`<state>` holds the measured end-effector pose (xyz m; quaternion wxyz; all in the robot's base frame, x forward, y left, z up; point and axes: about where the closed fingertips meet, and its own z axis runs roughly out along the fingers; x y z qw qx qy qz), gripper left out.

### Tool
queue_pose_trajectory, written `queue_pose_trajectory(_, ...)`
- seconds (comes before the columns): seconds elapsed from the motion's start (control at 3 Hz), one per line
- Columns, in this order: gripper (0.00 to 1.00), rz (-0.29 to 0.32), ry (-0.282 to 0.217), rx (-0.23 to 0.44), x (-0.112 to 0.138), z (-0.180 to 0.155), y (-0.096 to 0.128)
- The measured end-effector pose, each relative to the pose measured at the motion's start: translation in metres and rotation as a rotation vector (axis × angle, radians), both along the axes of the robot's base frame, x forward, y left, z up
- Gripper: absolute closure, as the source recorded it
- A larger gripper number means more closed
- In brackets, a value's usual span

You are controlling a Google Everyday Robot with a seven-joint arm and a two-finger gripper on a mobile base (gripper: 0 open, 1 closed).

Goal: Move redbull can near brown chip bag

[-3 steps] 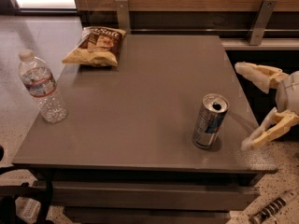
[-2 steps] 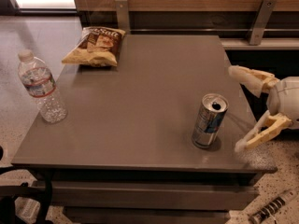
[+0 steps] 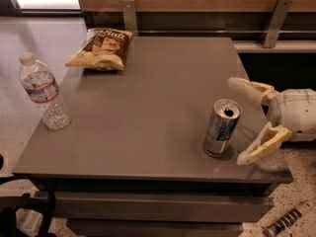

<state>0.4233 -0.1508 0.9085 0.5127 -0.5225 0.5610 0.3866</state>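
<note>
The gripper point(image 3: 240, 123) hovers over the desk's point(image 3: 148, 132) right edge, its jaws spread wide apart. The redbull can point(image 3: 221, 128) stands upright just left of the jaws' opening. The brown chip bag point(image 3: 101, 49) lies well away from them at the far-left corner, and a clear water bottle point(image 3: 44, 93) stands farther left.

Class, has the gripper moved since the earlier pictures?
Yes. The gripper has shifted left, toward the redbull can, which stands unmoved on the table; its open fingers are just right of the can.
</note>
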Motion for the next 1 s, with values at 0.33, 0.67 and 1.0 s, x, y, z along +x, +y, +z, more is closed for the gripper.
queue_pose_trajectory(0.33,0.00,0.035,0.005,0.043,0.007,-0.004,0.018)
queue_pose_trajectory(0.67,0.24,0.058,0.010,0.083,0.015,-0.010,0.031)
queue_pose_trajectory(1.0,0.47,0.061,0.009,0.081,0.015,-0.009,0.033)
